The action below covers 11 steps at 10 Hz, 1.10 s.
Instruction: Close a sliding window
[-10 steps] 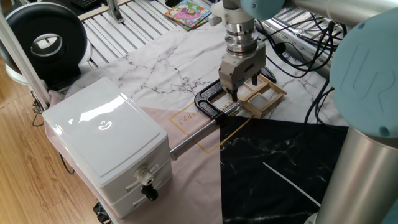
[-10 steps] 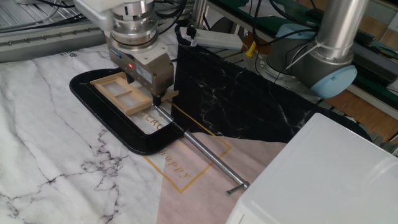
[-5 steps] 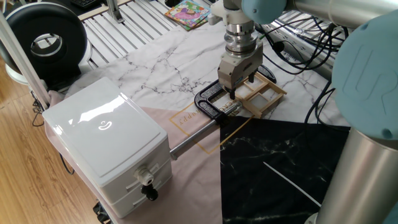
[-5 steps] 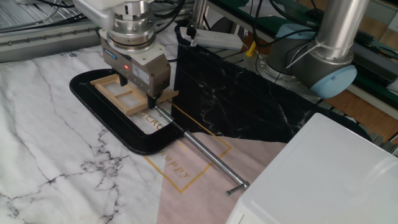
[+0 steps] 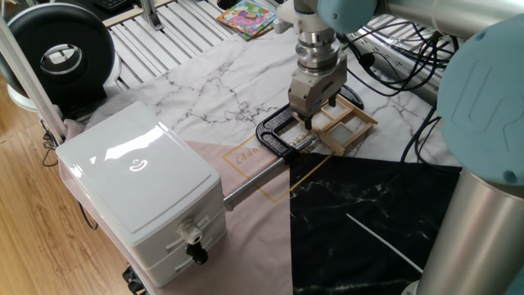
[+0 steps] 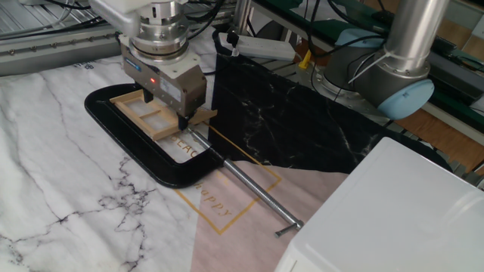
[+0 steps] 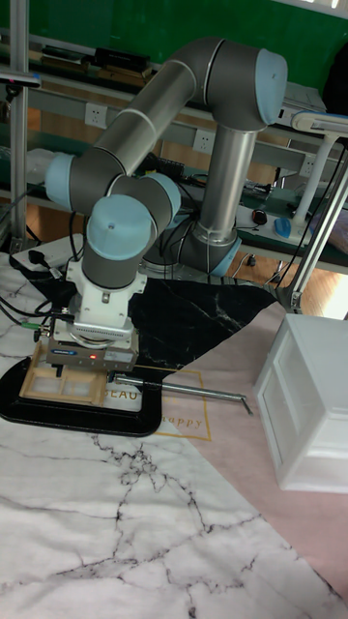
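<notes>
Marble-patterned sheeting covers the desk (image 5: pixel 196 78), white with grey veins, met by a pink panel and a black veined panel (image 6: pixel 295 121). A glossy black C-clamp with rounded corners is laid flat on the white part, and on it the sliding window, a light tan wooden frame (image 5: pixel 348 127) with compartments, shifted toward one end so that bare clamp is left at the other. A thin metal rod (image 6: pixel 249 185) is seen running from the clamp across the pink panel toward a smooth white box (image 5: pixel 143 184). The arm is held vertical over the window, wrist down, and the end effector (image 6: pixel 165 113) is set at the wooden frame, its fingers apart and straddling a wooden bar. Contact cannot be told. The arm's grey tubes and pale blue joints are shown whole only in the tall fixed view; a round black fan (image 5: pixel 57 53) is shown only in one fixed view.
</notes>
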{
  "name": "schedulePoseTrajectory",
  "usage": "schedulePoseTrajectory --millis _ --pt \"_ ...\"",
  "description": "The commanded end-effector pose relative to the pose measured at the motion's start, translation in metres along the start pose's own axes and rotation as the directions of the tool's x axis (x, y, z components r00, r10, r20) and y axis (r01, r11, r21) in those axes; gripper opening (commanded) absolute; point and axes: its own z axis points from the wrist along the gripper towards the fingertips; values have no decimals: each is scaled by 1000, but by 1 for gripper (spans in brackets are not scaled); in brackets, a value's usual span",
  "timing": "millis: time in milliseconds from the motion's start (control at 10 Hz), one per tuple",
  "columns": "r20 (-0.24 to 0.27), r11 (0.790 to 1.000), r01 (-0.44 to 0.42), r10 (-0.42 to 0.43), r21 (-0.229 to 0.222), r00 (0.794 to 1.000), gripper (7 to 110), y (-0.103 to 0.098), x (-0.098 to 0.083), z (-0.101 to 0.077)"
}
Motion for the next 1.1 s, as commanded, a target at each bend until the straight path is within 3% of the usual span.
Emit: schedulePoseTrajectory --millis 0,200,400,500,600,700,800,900,1000 --pt "21 1000 9 -9 6 1000 44 4 10 -20" --pt "33 1000 16 -17 8 999 44 15 29 -47" --pt "83 1000 26 -27 12 996 44 23 40 -64" --pt "140 999 40 -41 12 989 44 26 38 -67" --pt "242 997 80 -83 19 967 44 27 18 -72" --pt "346 989 151 -145 9 927 44 38 -7 -80" --pt "515 967 255 -206 -26 832 44 65 -45 -100" --pt "604 942 326 -307 81 736 44 61 -70 -116" --pt "588 934 327 -346 143 731 44 49 -71 -116"
